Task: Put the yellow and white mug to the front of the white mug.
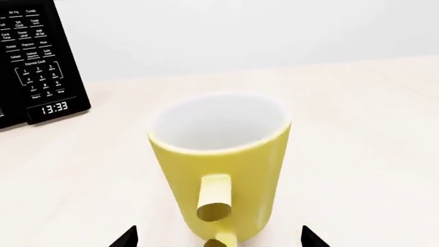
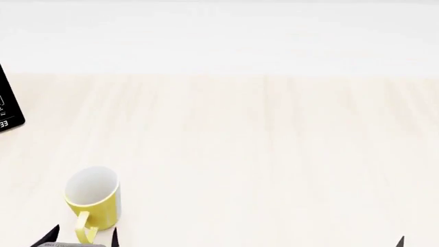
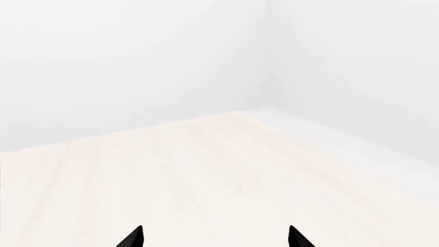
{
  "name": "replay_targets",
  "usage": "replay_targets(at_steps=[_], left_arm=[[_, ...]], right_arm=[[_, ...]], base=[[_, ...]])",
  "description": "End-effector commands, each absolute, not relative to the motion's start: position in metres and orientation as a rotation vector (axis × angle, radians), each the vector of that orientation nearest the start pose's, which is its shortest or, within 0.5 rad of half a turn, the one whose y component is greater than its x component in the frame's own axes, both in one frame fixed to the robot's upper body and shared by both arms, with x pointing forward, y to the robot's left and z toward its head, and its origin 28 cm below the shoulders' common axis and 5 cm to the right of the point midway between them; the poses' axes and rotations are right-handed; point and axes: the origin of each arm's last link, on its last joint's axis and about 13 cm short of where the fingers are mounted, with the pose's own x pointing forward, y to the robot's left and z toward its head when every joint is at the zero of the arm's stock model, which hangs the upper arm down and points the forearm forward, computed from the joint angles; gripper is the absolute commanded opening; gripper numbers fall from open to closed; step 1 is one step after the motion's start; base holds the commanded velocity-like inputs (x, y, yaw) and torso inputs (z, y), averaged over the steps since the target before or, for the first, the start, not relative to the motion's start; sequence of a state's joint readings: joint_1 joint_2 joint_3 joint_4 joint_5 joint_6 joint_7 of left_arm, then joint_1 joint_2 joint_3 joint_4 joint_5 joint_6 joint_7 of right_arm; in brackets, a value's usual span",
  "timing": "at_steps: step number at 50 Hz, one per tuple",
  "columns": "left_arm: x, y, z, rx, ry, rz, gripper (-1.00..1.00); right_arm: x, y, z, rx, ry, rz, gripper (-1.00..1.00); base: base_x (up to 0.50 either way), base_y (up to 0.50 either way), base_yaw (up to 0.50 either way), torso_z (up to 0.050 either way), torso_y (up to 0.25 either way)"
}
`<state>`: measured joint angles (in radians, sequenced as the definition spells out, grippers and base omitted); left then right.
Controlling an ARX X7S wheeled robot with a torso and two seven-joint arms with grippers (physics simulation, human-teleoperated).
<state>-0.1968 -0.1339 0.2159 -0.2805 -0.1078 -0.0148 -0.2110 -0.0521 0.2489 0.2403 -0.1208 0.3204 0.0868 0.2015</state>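
The yellow and white mug (image 2: 92,200) stands upright on the pale wooden counter at the near left, its handle toward me. In the left wrist view the mug (image 1: 219,159) is close in front, white inside, with the yellow loop handle between the fingertips. My left gripper (image 1: 218,239) is open, its two dark fingertips (image 1: 125,239) wide apart on either side of the handle and not touching the mug. It also shows at the bottom edge of the head view (image 2: 79,237). My right gripper (image 3: 216,237) is open and empty over bare counter. The white mug is out of view.
A black microwave with a control panel reading 13:33 (image 1: 41,62) stands at the far left, its corner also in the head view (image 2: 8,110). A white wall runs behind the counter. In the right wrist view the counter ends at a white edge (image 3: 357,149).
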Motion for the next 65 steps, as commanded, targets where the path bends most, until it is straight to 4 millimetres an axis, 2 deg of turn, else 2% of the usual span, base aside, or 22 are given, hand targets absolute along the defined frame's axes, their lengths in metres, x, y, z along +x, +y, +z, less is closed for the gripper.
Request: replay_targets(at_steps=[1,28,43,44,65], left_arm=[[0.248,0.206,-0.006,0.072,0.127,-0.008,1.0],[0.239,0.213,0.001,0.005,0.119,0.013,1.0],[0.238,0.212,0.0,-0.023,0.11,-0.036,1.0],[0.238,0.212,0.0,-0.021,0.11,-0.035,-1.0],[0.235,0.213,0.007,-0.055,0.068,-0.07,-1.0]], right_arm=[[0.195,-0.197,0.042,0.064,-0.04,-0.393,1.0],[0.196,-0.197,0.042,0.062,-0.039,-0.39,1.0],[0.194,-0.198,0.043,0.065,-0.042,-0.393,1.0],[0.194,-0.198,0.043,0.065,-0.042,-0.392,1.0],[0.193,-0.198,0.043,0.066,-0.043,-0.394,1.0]], base=[[0.0,0.0,0.0,0.0,0.0],[0.0,0.0,0.0,0.0,0.0],[0.0,0.0,0.0,0.0,0.0],[0.0,0.0,0.0,0.0,0.0],[0.0,0.0,0.0,0.0,0.0]])
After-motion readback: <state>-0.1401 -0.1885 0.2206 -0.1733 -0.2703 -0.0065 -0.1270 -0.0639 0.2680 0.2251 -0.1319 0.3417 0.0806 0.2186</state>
